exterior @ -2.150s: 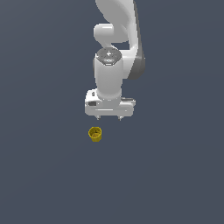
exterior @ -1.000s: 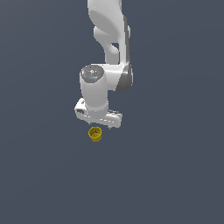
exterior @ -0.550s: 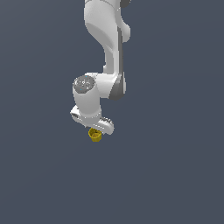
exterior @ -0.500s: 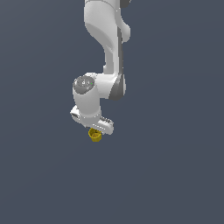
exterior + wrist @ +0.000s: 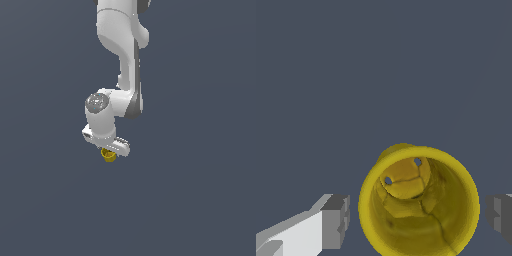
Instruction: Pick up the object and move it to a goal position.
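Now the gripper [image 5: 108, 150] had been lowered from above and to the exterior view's right, so that the yellow cup [image 5: 419, 202] stood upright on the floor between its fingers [image 5: 335, 221]. These were spread, a gap being left on each side, so nothing was yet gripped; lowering further was judged the step due.

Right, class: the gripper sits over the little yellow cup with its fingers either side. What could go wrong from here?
1. In the wrist view the yellow cup sits about centred between the fingers, but one pad may still touch first and shove it sideways.
2. The cup is round and hollow, so closing pads could slip on the rim.
3. In the exterior view the gripper hides part of the cup, so its depth is hard to judge; a shallow grasp could drop it.
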Controlling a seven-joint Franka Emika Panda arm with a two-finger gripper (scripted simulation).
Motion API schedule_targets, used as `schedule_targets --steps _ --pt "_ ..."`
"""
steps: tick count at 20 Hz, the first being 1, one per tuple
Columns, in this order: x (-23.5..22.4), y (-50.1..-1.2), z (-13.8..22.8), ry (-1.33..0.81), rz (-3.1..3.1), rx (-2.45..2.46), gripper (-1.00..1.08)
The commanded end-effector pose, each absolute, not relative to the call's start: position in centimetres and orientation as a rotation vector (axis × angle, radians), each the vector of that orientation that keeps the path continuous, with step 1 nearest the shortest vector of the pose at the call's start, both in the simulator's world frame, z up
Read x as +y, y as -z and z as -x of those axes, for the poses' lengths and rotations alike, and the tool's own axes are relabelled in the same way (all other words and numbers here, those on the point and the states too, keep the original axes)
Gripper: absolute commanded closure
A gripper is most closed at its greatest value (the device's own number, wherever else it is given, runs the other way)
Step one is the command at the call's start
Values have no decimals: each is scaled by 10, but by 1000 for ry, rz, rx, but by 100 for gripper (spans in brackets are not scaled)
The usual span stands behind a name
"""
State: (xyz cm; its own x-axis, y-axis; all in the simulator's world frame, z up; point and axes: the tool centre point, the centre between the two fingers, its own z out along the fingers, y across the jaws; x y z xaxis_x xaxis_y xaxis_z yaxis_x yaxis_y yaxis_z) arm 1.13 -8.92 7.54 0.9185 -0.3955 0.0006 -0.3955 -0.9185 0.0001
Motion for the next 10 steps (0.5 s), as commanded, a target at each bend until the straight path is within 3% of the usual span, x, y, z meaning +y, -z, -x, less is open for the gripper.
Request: schedule_targets --steps 1,8,9,10 --pt "-89 -61 -11 1 -3076 -637 -92" --pt "-89 -46 -12 0 -3076 -639 -92" --pt "-89 -46 -12 0 -3076 -639 108" --pt "-89 -46 -12 0 -3076 -639 108"
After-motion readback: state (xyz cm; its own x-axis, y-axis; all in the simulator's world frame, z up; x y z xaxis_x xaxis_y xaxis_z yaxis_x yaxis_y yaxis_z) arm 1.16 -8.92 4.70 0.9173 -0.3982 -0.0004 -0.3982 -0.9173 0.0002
